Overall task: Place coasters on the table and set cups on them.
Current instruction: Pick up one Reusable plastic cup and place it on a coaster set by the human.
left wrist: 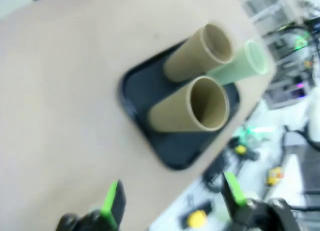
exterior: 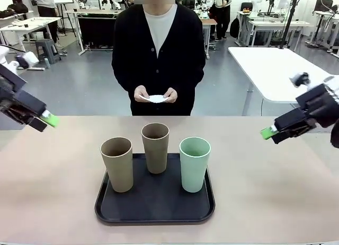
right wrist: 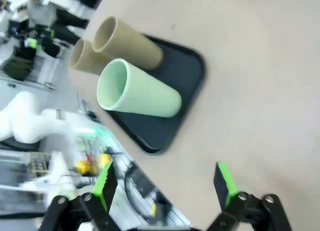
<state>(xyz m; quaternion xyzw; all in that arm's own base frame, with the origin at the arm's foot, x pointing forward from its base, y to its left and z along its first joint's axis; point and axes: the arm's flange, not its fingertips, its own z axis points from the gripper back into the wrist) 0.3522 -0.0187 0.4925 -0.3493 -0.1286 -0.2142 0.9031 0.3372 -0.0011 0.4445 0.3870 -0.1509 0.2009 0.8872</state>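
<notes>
Far off, a person's hands (exterior: 141,93) half-hide white coasters (exterior: 157,98); my left gripper (left wrist: 171,189) and right gripper (right wrist: 165,176) gape wide.

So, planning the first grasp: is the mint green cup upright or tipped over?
Upright: the mint green cup stands rim-up on the black tray.

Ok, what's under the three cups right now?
A black tray on the beige table carries the two tan cups and the mint green cup. Their bases hide the spots right beneath; nothing peeks out around them.
</notes>
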